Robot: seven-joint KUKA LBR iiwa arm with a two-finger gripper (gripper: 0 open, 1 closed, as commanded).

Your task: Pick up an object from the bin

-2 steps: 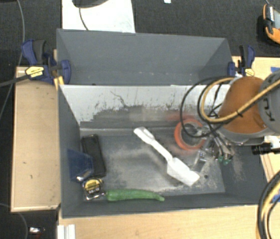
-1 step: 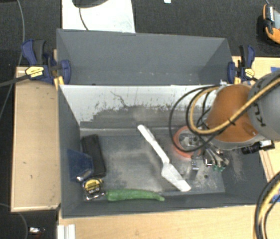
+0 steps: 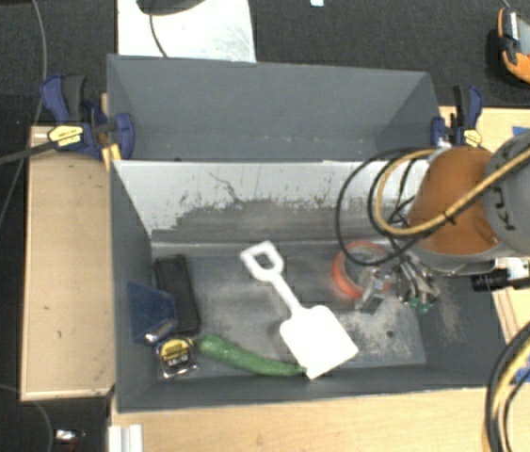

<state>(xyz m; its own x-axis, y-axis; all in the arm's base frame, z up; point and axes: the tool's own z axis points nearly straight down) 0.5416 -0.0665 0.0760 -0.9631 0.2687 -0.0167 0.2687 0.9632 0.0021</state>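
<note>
The end effector [image 3: 387, 293] sits low near the right wall of the grey bin [image 3: 265, 111], under looped cables. How far it is parted, and whether it grips anything, cannot be told. Just to its left lies a small orange round thing [image 3: 345, 273]. Further left, a white toy shovel [image 3: 299, 326] lies diagonally. Along the front wall lie a green pod [image 3: 246, 356] and a tape measure [image 3: 176, 354]. A black block [image 3: 175, 285] and a blue scrap [image 3: 149, 307] sit at the left.

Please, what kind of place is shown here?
Probably a robotics lab test bench: a robot arm with looped cables reaches into a grey metal bin holding unrelated loose things, such as a white toy shovel and a tape measure.
</note>
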